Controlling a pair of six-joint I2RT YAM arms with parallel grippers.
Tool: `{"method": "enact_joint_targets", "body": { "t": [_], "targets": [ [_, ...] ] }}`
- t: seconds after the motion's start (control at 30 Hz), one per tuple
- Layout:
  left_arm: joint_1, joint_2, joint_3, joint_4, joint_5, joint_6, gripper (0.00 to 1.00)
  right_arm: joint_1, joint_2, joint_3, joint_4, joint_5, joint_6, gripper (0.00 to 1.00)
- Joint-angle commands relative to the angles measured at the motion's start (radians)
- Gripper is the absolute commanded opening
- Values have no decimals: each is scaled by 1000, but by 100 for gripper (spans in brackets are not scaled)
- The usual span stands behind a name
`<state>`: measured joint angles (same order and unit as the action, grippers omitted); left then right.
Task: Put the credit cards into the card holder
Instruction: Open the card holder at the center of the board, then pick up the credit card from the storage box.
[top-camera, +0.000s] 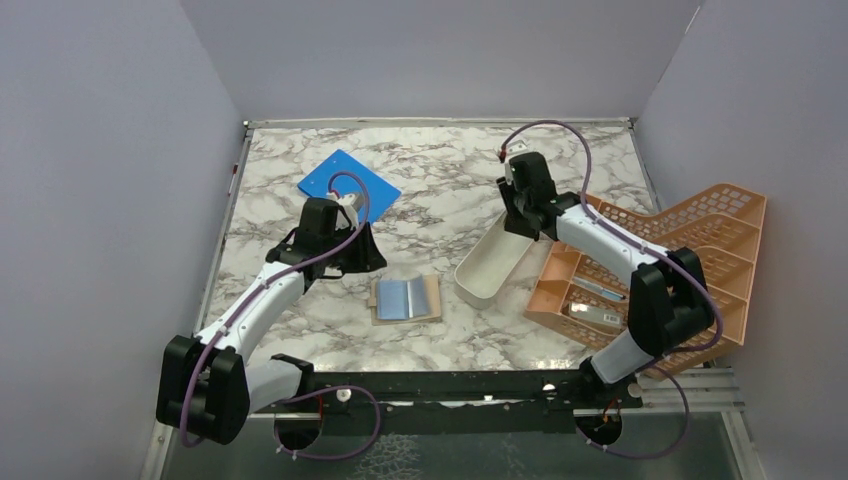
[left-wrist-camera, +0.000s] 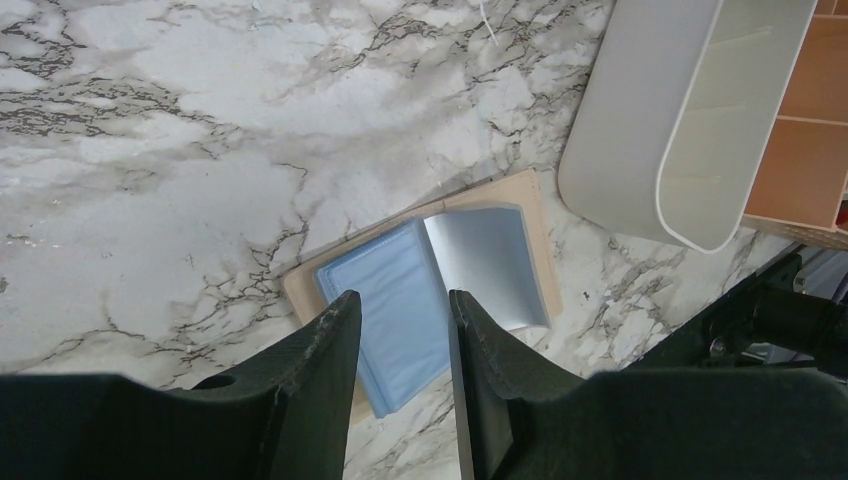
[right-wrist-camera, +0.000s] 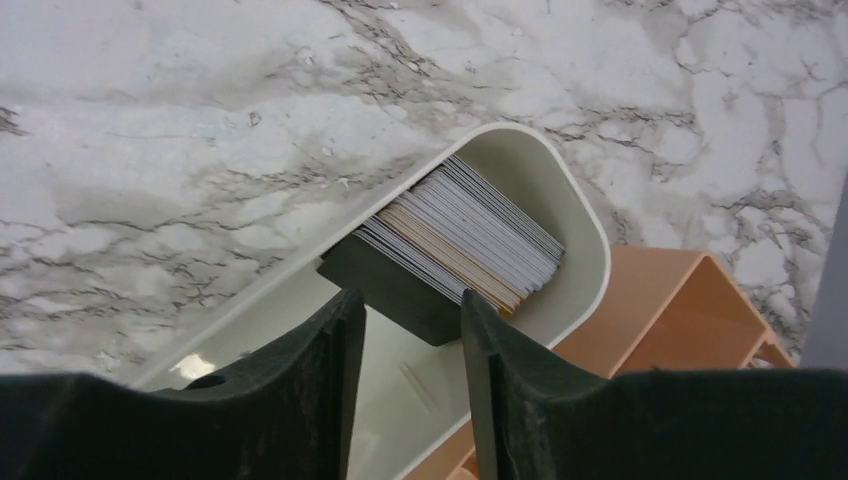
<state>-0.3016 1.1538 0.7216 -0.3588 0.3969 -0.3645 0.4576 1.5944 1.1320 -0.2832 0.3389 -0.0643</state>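
Observation:
The tan card holder (top-camera: 407, 298) lies open on the marble table, with bluish clear plastic sleeves (left-wrist-camera: 390, 310) on its left half and its right half. My left gripper (left-wrist-camera: 400, 310) is open and empty above the holder's left half; in the top view it (top-camera: 362, 256) hangs just left of the holder. A stack of credit cards (right-wrist-camera: 470, 235) stands on edge in the far end of the white tray (right-wrist-camera: 590, 240), with a black card (right-wrist-camera: 400, 285) at the front. My right gripper (right-wrist-camera: 405, 305) is open and empty above the tray, close to the stack.
The white oblong tray (top-camera: 490, 265) lies slanted between the holder and the orange lattice rack (top-camera: 700, 240), which holds a few flat items (top-camera: 597, 316). A bright blue board (top-camera: 348, 185) lies at the back behind the left arm. Grey walls close in three sides.

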Motion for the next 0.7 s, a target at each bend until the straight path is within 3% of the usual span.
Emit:
{"method": "enact_joint_targets", "body": {
  "t": [0.0, 0.17, 0.37, 0.67],
  "targets": [
    [-2, 0, -11, -8, 43, 24, 41, -32, -88, -81, 142, -113, -279, 49],
    [-1, 22, -5, -6, 57, 27, 41, -68, -65, -58, 69, -218, -358, 59],
    [0, 20, -6, -7, 62, 29, 41, -110, 12, -4, -29, -306, -445, 59],
    [1, 9, -2, -15, 34, 27, 41, -115, 13, -88, 56, -372, -607, 60]
  ]
}}
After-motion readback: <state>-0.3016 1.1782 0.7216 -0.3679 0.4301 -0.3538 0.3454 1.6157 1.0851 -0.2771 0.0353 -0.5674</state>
